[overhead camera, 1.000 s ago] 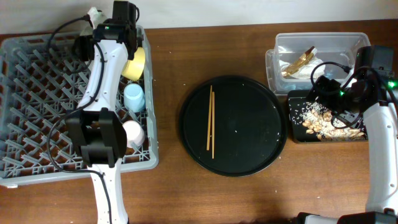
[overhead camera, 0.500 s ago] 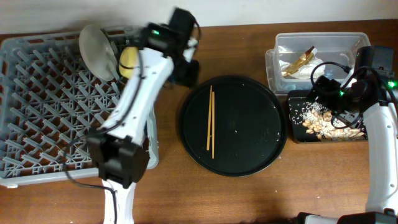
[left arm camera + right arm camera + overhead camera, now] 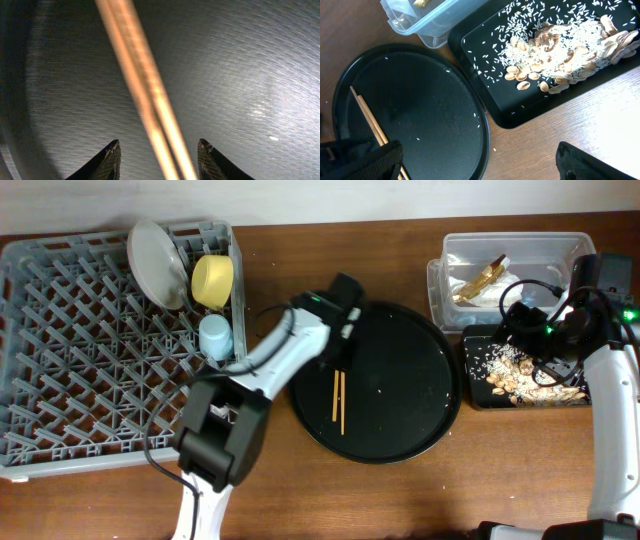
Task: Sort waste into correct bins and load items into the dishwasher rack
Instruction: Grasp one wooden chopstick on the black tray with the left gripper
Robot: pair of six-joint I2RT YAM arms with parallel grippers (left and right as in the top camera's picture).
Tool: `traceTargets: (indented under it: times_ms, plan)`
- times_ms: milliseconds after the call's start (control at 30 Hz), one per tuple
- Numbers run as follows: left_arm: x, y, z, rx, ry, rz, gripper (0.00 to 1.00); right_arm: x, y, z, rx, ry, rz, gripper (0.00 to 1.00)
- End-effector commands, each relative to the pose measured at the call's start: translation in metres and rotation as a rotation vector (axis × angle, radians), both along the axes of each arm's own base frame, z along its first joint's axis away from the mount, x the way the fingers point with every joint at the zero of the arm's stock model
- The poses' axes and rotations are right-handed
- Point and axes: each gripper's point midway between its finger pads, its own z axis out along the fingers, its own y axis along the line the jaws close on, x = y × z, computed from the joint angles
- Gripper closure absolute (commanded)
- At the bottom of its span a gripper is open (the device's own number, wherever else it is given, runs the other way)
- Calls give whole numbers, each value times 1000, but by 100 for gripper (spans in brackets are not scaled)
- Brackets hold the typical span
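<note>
Left tool [image 3: 158, 145] spread astride the chopsticks [image 3: 338, 395], mid-bench; thin sticks on that slick round tray [image 3: 400, 400] could roll apart when pinched.

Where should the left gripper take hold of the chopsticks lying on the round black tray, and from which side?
Come straight down from above and pinch across both chopsticks near their middle. They lie flat, side by side and parallel, on the round black tray, so a top approach looks best. The open left gripper straddles them.
</note>
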Motion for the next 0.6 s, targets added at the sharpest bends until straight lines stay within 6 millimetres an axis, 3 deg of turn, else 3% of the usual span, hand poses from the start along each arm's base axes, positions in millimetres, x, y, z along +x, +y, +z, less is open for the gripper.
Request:
traceTargets:
  times_ms: [0,200,333,567]
  plan:
    - [1,0,1,82,-67,21,51,-1,-4,-2,-9,7,-11,1]
    - [-8,-21,2,33,-62,17,57,-1,-4,-2,-9,7,-11,2]
    - [-7,-25,3,44,-90,121,66,-1,-4,-2,-9,7,-11,2]
    - [-8,-26,0,51,-97,134,66,-1,-4,-2,-9,7,-11,2]
